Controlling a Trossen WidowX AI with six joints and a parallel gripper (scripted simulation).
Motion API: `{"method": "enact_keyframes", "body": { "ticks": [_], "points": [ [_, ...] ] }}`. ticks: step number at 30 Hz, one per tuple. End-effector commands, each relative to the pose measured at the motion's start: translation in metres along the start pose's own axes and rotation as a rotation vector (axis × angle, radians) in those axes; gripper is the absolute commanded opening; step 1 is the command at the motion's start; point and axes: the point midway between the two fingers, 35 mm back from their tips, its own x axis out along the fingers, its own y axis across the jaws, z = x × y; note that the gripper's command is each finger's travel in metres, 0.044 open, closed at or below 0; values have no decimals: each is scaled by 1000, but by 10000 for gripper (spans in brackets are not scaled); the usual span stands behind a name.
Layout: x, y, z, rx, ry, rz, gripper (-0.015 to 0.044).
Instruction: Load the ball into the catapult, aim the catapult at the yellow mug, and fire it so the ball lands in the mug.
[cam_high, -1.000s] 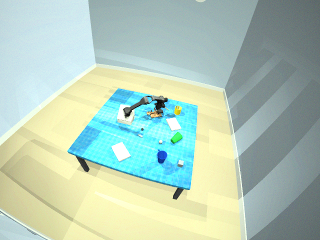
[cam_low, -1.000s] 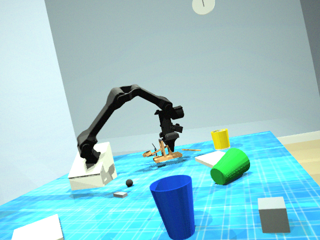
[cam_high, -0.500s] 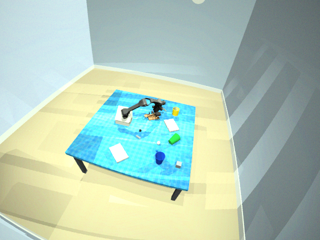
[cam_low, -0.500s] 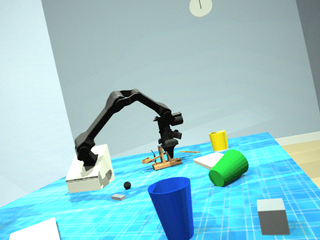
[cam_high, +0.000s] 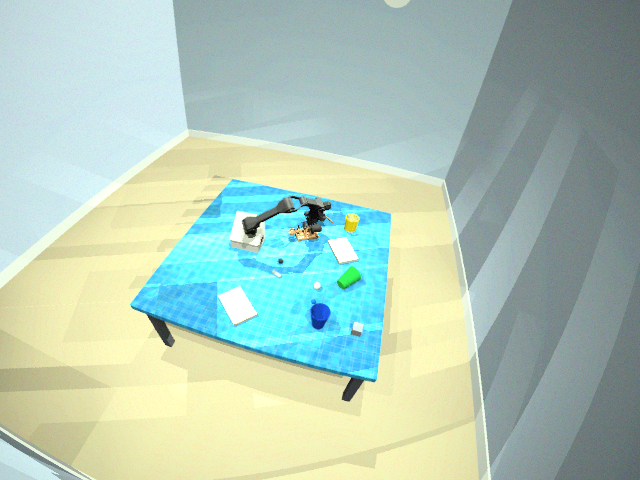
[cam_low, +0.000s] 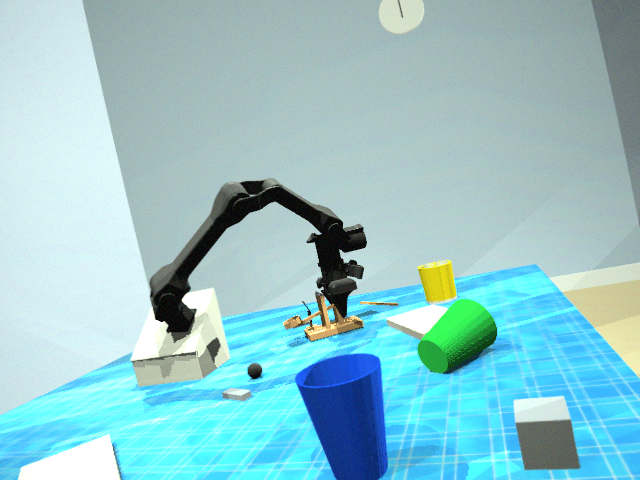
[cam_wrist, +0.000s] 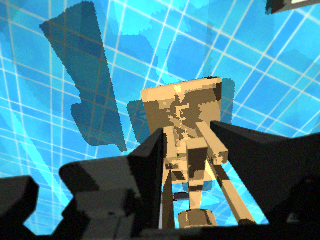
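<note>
Blue gridded table (cam_low: 516, 330) holds the stiff, light wooden catapult (cam_low: 330, 321) mid-far, left of the yellow mug (cam_low: 436, 280), the gripper (cam_wrist: 187, 145) clamped on its upright frame, probably the soundest hold

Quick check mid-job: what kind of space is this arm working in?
Probably a bare test room: plain grey walls, a tan floor, and one blue gridded table carrying the arm's white base, a toy catapult and cups.
</note>
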Motion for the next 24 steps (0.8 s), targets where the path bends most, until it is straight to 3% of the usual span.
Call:
{"method": "enact_keyframes", "body": {
  "ticks": [1,6,8,13,21,24],
  "points": [
    [-1,0,0,1,-2,0,263],
    [-4,0,1,1,-3,0,394],
    [-25,1,3,0,-4,2,440],
    [-99,2,0,-2,-4,4,440],
    [-91,4,3,-7,-17,1,440],
    [-127,3,2,-4,-30,5,440]
  ]
}}
